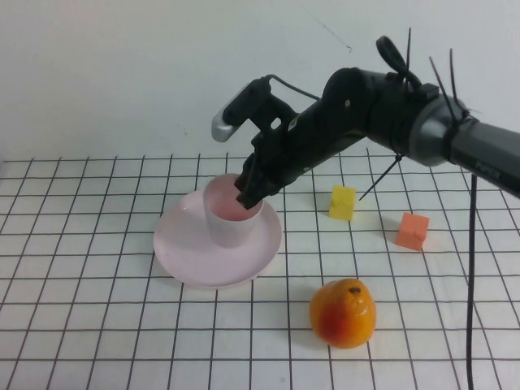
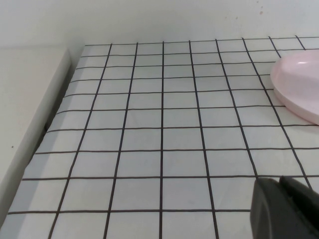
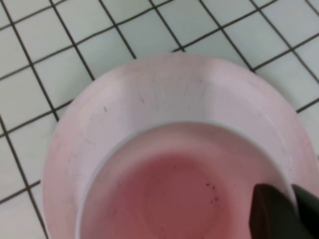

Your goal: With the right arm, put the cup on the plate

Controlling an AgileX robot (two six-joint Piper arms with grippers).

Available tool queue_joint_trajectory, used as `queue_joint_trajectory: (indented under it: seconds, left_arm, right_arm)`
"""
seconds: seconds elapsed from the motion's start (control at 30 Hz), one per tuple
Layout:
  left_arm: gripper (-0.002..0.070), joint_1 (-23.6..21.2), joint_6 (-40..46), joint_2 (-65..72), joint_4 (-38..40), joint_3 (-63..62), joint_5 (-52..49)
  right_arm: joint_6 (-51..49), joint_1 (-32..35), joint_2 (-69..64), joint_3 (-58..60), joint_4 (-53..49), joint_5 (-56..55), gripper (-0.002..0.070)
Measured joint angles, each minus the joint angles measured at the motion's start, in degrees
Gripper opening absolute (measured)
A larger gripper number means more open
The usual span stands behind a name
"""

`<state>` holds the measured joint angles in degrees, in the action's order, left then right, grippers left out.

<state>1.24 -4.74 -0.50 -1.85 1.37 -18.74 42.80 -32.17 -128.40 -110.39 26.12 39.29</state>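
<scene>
My right end effector (image 1: 249, 197) grips the rim of the cup (image 1: 231, 214), which hangs upright over the plate (image 1: 184, 248). My left end effector (image 2: 284, 208) hovers over the bench (image 2: 149, 139); its grip I cannot tell.

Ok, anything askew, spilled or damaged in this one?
Nothing stands out. The small pale pink plastic cup hangs upright over the round pale pink plastic plate, right end effector at its rim. Left end effector sits over the table.
</scene>
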Motion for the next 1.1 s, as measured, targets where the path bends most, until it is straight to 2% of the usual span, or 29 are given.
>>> queue_joint_trajectory:
  seconds: [0.33, 0.43, 0.6, 0.77, 0.87, 1.0, 1.1]
  left_arm:
    - [-0.0003, 0.00, 0.00, 0.00, 0.00, 0.00, 0.00]
    - [-0.0003, 0.00, 0.00, 0.00, 0.00, 0.00, 0.00]
    - [-0.0003, 0.00, 0.00, 0.00, 0.00, 0.00, 0.00]
    - [-0.0002, 0.00, 0.00, 0.00, 0.00, 0.00, 0.00]
    - [-0.0003, 0.00, 0.00, 0.00, 0.00, 0.00, 0.00]
    - [-0.0003, 0.00, 0.00, 0.00, 0.00, 0.00, 0.00]
    - [-0.0004, 0.00, 0.00, 0.00, 0.00, 0.00, 0.00]
  right_arm:
    - [0.12, -0.12, -4.39, 0.00, 5.33, -2.77, 0.0032]
    - [0.12, -0.12, -4.39, 0.00, 6.73, -4.40, 0.0077]
    - [0.12, -0.12, -4.39, -2.11, 10.15, -4.71, 0.0215]
    - [0.21, -0.12, -4.39, -8.86, 9.73, 0.35, 0.0240]
    - [0.21, -0.12, -3.69, -14.45, 4.68, 6.56, 0.0209]
    - [-0.94, 0.21, 0.20, -22.46, -9.11, 17.58, 0.0059]
    - [-3.75, 0.87, 4.53, -26.61, -21.98, 25.23, 0.0015]
